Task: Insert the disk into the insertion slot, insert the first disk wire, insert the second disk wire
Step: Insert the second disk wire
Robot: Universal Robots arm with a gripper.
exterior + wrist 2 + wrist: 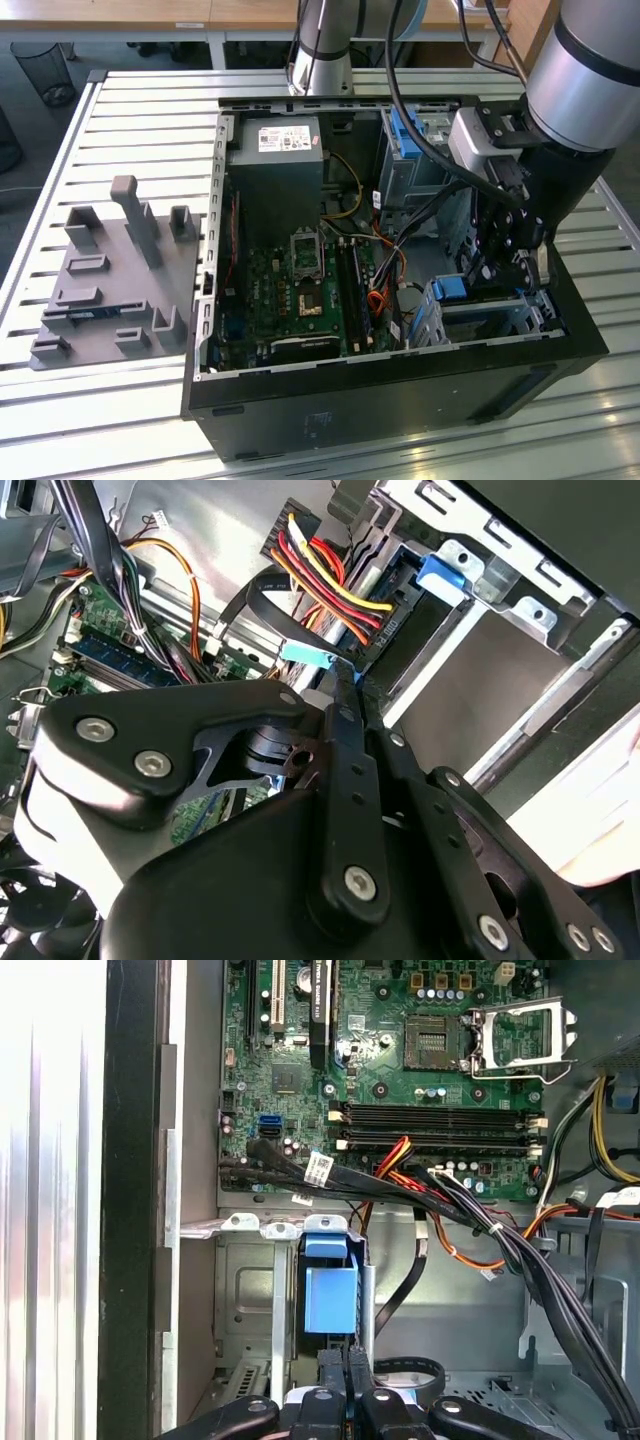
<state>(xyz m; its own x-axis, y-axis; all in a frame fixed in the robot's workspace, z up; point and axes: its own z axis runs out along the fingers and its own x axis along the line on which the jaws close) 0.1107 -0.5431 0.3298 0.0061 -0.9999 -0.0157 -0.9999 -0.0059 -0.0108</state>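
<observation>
Bright, even daylight — glare whitens the slatted counter (420, 455) and washes out one edge in both wrist views.

The robot arm (580, 70) reaches down into the open computer case (400, 300) at the right of the frame, on the slatted table (130, 110).

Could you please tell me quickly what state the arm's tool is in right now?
Tool: shut, black fingers pressed together with nothing clearly held between them, tips down inside the open black computer case, next to the black connector with red and yellow wires.
</observation>
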